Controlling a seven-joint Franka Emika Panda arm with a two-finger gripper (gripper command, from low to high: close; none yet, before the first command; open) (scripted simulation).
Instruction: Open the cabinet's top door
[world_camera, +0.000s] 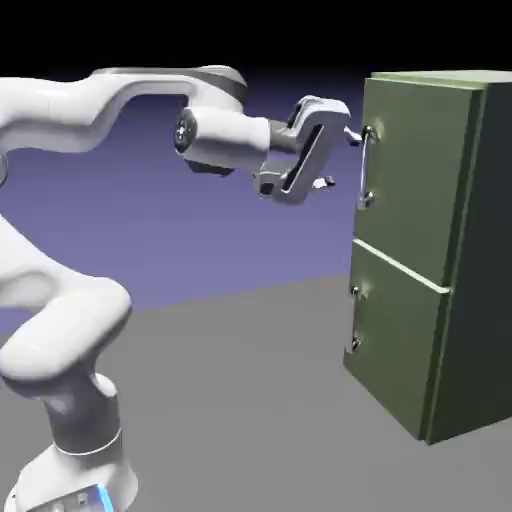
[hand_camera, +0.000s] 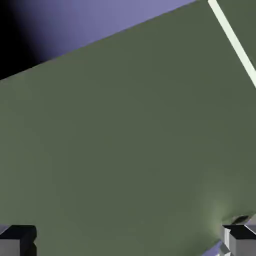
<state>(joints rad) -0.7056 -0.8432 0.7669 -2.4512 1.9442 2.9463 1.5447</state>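
Reaching the upper handle looks like the step in hand: the white two-finger jaws (world_camera: 340, 160) are spread just before the tall olive-green cabinet's larger upper door (world_camera: 415, 180). Next, probably, they must straddle the door's silver vertical bar handle (world_camera: 364, 170) and close.

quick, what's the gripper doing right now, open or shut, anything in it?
Gripper: open, fingers wide apart, holding nothing; it is near the top door's handle, not closed on it.
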